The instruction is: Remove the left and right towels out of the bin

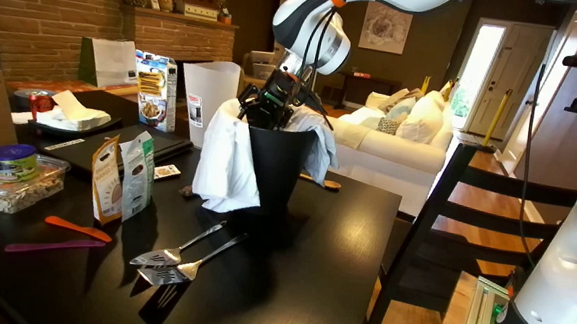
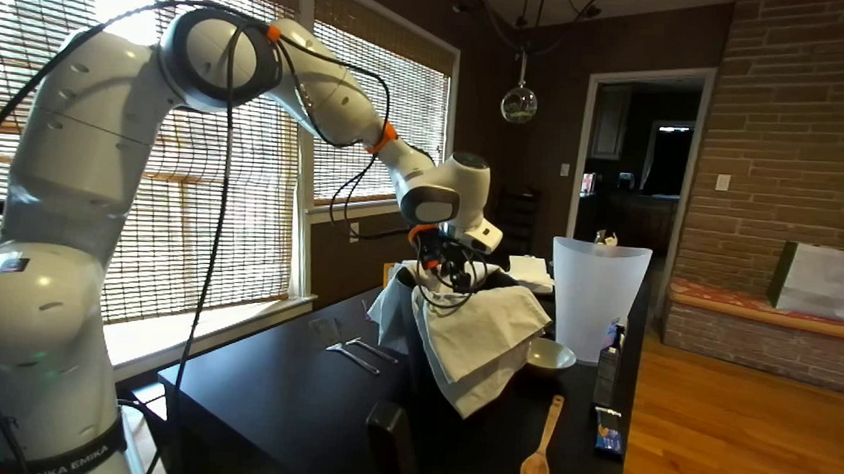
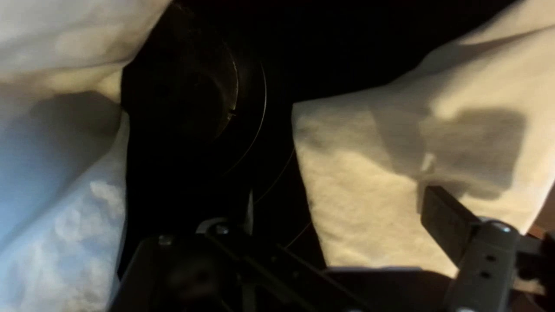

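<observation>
The pincer (image 3: 340, 206) is at the mouth of the bin (image 1: 278, 177), jaws spread wide, with nothing in its hold. The bin stands upright on the worktop (image 1: 333, 246). Over opposite sides of its rim hang the cream-toned towel (image 3: 390, 164) and the bluish towel (image 3: 60, 182), as named from the wrist view (light tints the cloth differently per camera, so colour alone does not match them elsewhere).

In the wrist view, the cream-toned towel lies ahead and to the right; its free edge runs roughly top to bottom between the fingers, so the jaws would close across it. The bluish towel is at the left, outside the jaws.

Assessment: the cream-toned towel is the readier target, probably needing a slight descent before closure. Contact not confirmed. Risk: should the bin's wall back that flap, the rim may be pinched too.
</observation>
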{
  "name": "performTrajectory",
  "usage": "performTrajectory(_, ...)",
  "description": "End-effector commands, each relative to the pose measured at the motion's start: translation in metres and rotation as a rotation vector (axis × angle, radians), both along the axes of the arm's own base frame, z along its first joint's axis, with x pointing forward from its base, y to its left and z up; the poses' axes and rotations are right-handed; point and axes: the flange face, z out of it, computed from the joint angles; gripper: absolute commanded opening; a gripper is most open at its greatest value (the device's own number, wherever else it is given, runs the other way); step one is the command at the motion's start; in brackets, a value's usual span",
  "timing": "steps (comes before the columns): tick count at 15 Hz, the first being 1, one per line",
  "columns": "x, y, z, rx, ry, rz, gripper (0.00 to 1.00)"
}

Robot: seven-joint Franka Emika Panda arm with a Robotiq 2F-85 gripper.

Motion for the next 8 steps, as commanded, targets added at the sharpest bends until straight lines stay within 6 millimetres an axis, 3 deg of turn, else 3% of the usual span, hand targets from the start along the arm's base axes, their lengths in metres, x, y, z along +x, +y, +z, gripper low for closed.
performTrajectory(1,0.0118,-0.0025,-0.0014,0.044,-0.022,0.011,0.74)
performTrajectory(8,0.0171,-0.0028,-0.0022,0.055,-0.034,0.006,0.23)
